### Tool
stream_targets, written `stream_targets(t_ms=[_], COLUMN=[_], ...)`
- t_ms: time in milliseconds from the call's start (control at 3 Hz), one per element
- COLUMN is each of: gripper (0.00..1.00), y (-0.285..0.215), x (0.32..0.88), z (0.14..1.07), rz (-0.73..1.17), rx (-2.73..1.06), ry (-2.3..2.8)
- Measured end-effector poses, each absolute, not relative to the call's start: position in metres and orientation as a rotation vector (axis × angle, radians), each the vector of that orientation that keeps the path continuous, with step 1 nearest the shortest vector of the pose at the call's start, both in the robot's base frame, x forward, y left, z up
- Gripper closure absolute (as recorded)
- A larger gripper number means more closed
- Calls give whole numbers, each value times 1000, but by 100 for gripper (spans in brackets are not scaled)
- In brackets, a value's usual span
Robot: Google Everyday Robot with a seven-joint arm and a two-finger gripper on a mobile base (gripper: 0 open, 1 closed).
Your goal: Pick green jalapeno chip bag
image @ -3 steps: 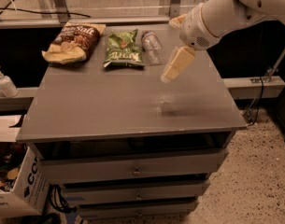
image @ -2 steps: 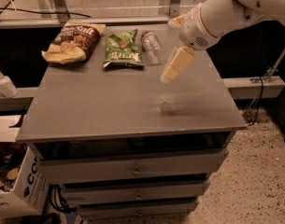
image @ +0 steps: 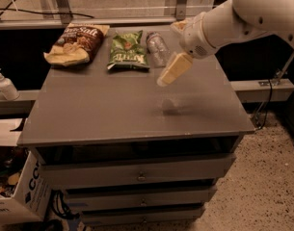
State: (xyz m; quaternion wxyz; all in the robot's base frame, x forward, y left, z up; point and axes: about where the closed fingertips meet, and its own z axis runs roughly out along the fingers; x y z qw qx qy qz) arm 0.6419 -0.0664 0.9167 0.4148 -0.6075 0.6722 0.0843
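The green jalapeno chip bag (image: 127, 51) lies flat at the back middle of the grey table top (image: 113, 109). My gripper (image: 164, 80) hangs above the table, to the right of the bag and a little in front of it, apart from it. It points down and to the left on the white arm (image: 233, 18) that comes in from the upper right. It holds nothing that I can see.
A brown "Sea Salt" chip bag (image: 77, 43) lies at the back left. A clear plastic bottle (image: 157, 47) lies just right of the green bag, close to my gripper. A white pump bottle (image: 5, 84) stands left of the table. A cardboard box (image: 19, 196) sits on the floor.
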Motion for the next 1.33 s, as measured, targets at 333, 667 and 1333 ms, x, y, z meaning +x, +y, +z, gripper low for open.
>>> stream_targets(t_ms=[333,667,1333], gripper=[0,0,0], y=[-43,-19,30], x=[674,709,746], z=[916,918,904], rz=[209,209,254], rx=[-1476,-1433,-1433], ry=[1620,1575,1603])
